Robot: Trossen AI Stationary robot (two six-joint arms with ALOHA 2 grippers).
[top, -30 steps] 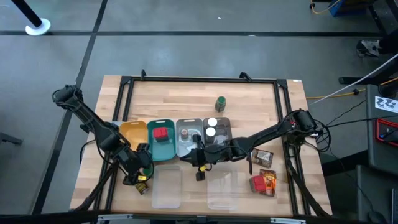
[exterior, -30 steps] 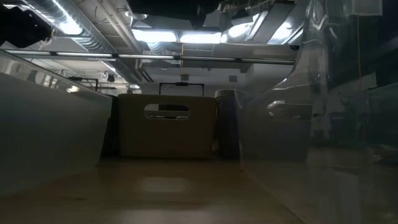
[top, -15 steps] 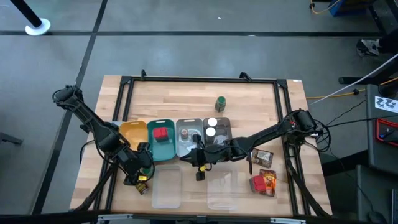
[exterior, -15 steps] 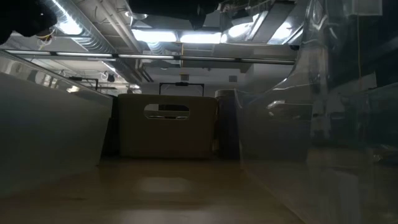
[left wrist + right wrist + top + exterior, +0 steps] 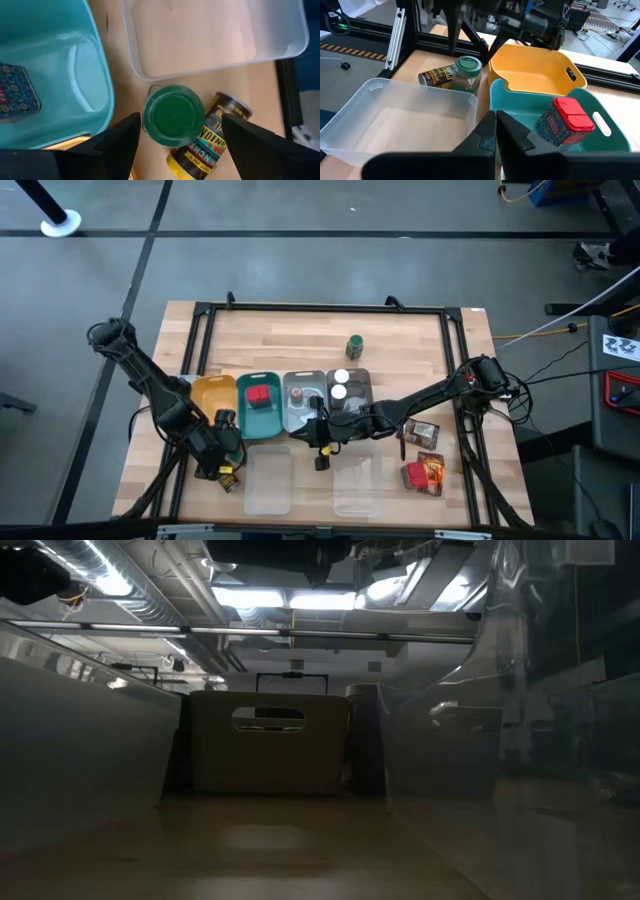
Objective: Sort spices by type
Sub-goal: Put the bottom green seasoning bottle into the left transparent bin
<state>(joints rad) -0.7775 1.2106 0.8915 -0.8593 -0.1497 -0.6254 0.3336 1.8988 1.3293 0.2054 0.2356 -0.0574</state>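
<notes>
- Two green-capped jars: one (image 5: 173, 116) upright between the left gripper's (image 5: 176, 150) wide jaws, touching one tipped yellow-labelled jar (image 5: 205, 135); one (image 5: 354, 345) alone mid-tabletop.
- One red box (image 5: 259, 396) in the teal tray (image 5: 246, 426).
- Two white-capped jars (image 5: 340, 384) in a grey tray (image 5: 360, 380).
- Right gripper (image 5: 318, 431): jaws closed, empty.

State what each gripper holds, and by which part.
Nothing: the left gripper is open above the green-capped jar; the right gripper is shut and empty.

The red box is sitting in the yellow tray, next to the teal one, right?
Not quite. The red box sits in the teal tray; the yellow tray beside it holds nothing visible. The high view shows this, and the right wrist view confirms it.
</notes>
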